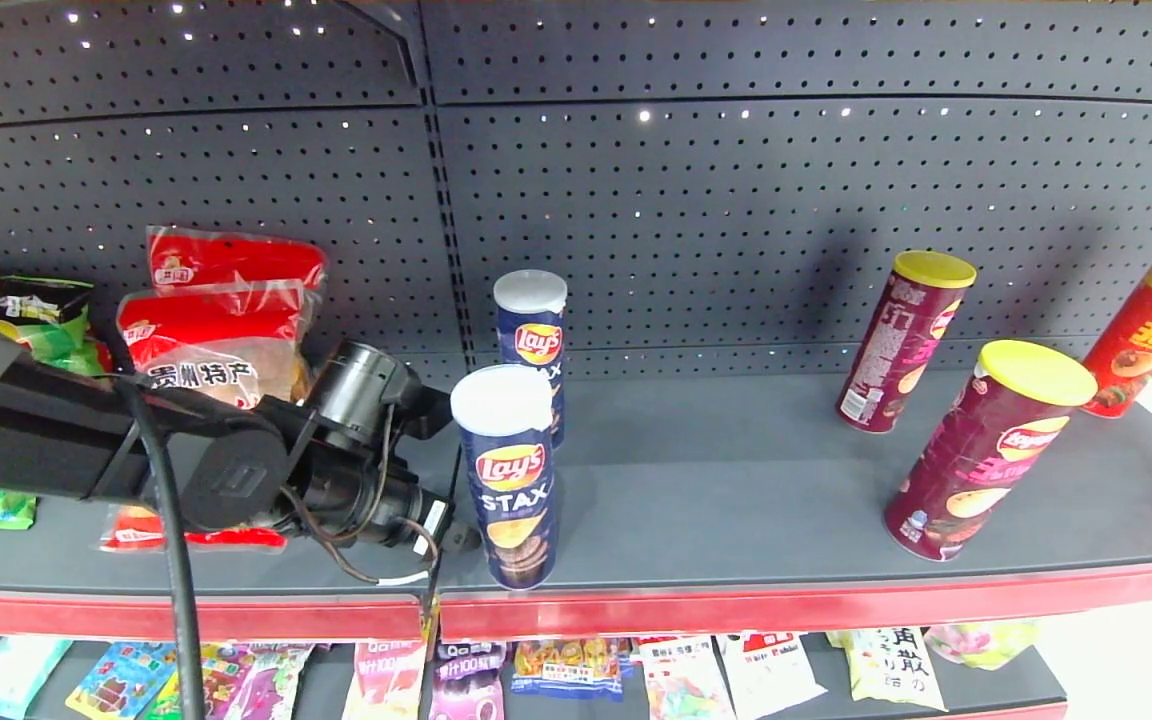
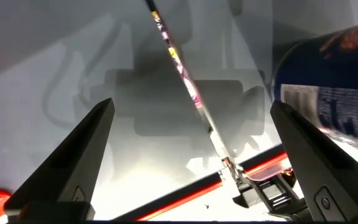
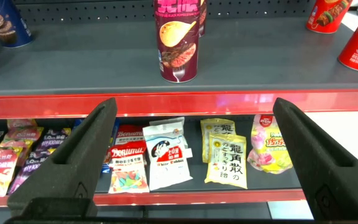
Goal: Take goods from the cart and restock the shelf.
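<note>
Though at shelf lip (image 1: 736, 610), blue can (image 1: 514, 480) upright.

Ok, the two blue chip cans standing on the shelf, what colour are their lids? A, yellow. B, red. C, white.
C: the front blue can and the rear blue can are both capped with white lids.

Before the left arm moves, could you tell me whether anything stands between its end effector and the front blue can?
Nothing visible does. The open left end effector is over the shelf, right beside the front blue can, which stands just outside one of its fingers.
</note>
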Robot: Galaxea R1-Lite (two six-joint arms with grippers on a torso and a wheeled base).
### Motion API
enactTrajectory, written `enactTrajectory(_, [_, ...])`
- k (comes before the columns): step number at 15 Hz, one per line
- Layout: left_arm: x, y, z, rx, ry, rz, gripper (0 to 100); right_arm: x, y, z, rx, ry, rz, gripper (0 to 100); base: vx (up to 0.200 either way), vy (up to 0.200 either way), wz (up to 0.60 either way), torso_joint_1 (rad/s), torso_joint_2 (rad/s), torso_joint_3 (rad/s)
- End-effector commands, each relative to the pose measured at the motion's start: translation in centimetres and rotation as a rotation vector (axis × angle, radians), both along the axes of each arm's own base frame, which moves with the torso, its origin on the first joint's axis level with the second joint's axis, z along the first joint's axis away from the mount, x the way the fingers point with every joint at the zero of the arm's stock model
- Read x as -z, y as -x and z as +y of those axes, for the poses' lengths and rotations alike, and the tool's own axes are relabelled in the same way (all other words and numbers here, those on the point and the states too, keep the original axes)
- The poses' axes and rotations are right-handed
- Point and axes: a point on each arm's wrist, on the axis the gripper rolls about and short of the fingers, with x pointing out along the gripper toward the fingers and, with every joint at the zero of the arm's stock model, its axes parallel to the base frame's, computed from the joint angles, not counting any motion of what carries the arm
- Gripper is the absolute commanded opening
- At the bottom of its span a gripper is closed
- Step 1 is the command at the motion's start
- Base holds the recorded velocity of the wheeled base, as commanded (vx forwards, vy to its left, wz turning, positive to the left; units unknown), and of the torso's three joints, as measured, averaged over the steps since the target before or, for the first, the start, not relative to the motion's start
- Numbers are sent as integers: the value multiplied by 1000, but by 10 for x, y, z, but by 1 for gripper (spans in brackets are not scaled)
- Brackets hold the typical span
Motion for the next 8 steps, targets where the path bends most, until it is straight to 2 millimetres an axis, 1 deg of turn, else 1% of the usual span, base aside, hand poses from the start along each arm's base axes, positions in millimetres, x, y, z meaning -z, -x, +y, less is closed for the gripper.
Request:
enactTrajectory(1, [1, 1, -4, 11, 0, 0, 100, 0, 0, 0, 0, 0, 1, 100, 0, 0, 0, 0, 0, 0])
enactTrajectory(8, [4, -7, -7, 3, -4, -8, 100, 0, 0, 0, 0, 0, 1, 100, 0, 0, 0, 0, 0, 0])
